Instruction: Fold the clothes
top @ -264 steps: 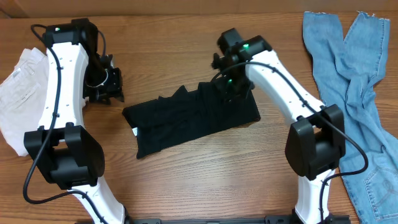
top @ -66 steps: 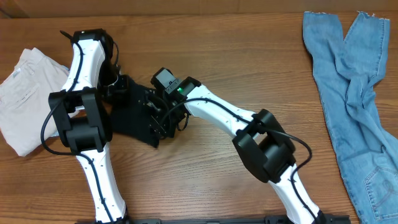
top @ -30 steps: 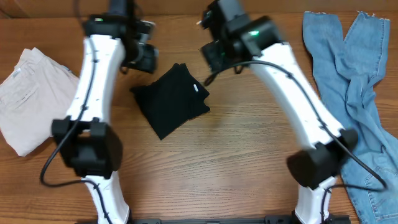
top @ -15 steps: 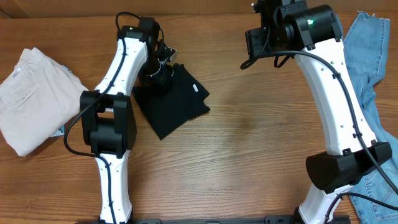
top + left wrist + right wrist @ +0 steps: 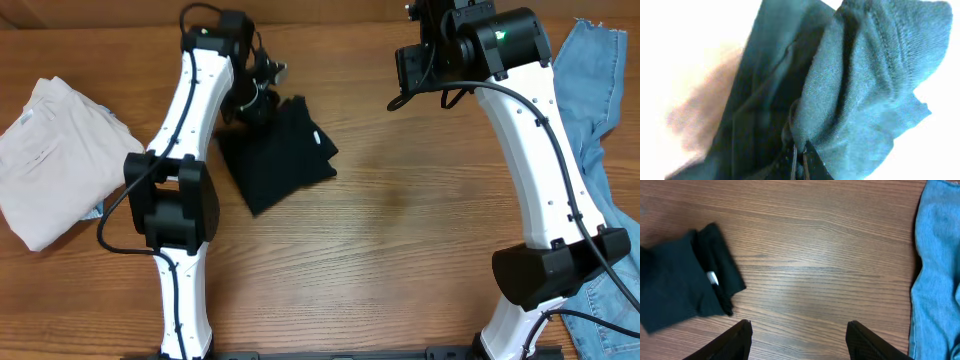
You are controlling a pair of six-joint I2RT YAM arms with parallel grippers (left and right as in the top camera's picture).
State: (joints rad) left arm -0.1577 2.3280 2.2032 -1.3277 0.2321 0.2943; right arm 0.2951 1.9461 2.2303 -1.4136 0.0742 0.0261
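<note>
Pinching black shirt [image 5: 283,158] edge, left hand [image 5: 262,90] clamped; right hand [image 5: 799,330] spread wide, empty.

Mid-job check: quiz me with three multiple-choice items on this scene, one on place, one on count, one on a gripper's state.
1. The jeans lie at the table's: A right edge; B centre; C left edge.
2. Garments seen overhead: A two; B three; C five.
3. The right gripper is: A open, empty; B shut on cloth; C out of view.
Answers: 1 A, denim runs down the right side. 2 B, jeans, black garment, beige garment. 3 A, its fingers stand apart over bare wood.
</note>
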